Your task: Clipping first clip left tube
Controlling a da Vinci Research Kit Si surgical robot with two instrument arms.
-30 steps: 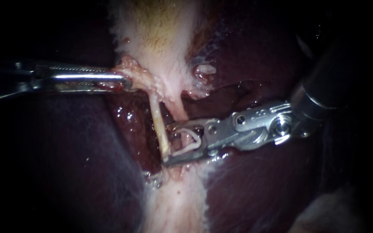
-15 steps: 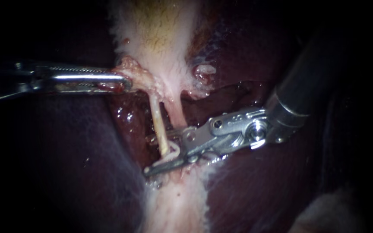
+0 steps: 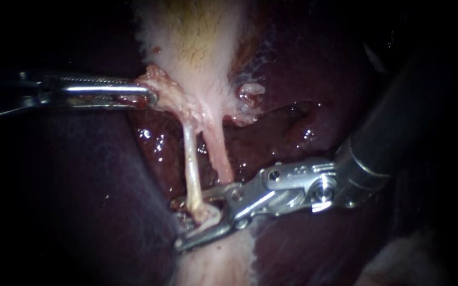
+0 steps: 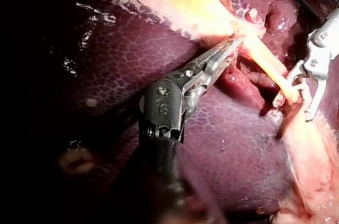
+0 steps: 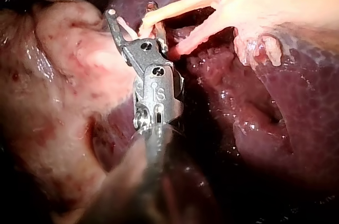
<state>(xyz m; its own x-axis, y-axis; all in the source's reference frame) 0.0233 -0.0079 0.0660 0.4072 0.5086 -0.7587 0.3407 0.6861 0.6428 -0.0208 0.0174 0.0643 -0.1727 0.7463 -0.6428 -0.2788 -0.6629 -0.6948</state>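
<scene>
In the endoscope view my left instrument (image 3: pixel 147 95) is shut on the pale tissue at the gallbladder (image 3: pixel 197 42) neck and holds it out to the left. Two tubes run down from there: the pale left tube (image 3: pixel 189 159) and the pinker right tube (image 3: pixel 218 153). My right instrument (image 3: pixel 178 225) stands open across the lower end of the left tube, with a white clip (image 3: pixel 211 216) in its jaws. The left wrist view shows the left instrument (image 4: pixel 233 44) gripping that tissue, the tube (image 4: pixel 265 60) and the right instrument (image 4: pixel 296 91). The right wrist view shows the right instrument (image 5: pixel 131 12) astride the tube (image 5: pixel 175 7).
Dark red liver (image 3: pixel 80 201) lies on both sides of the tubes, with a wet raw bed (image 3: pixel 271 132) behind them. A pale band of tissue (image 3: pixel 213 265) runs below the right instrument's jaws. A small pale nub (image 3: pixel 250 90) sits right of the gallbladder neck.
My right instrument has pushed leftward, so its open jaws now pass beyond the left tube, and has slid down toward the tube's lower end. My left instrument keeps its grip, slightly higher.
</scene>
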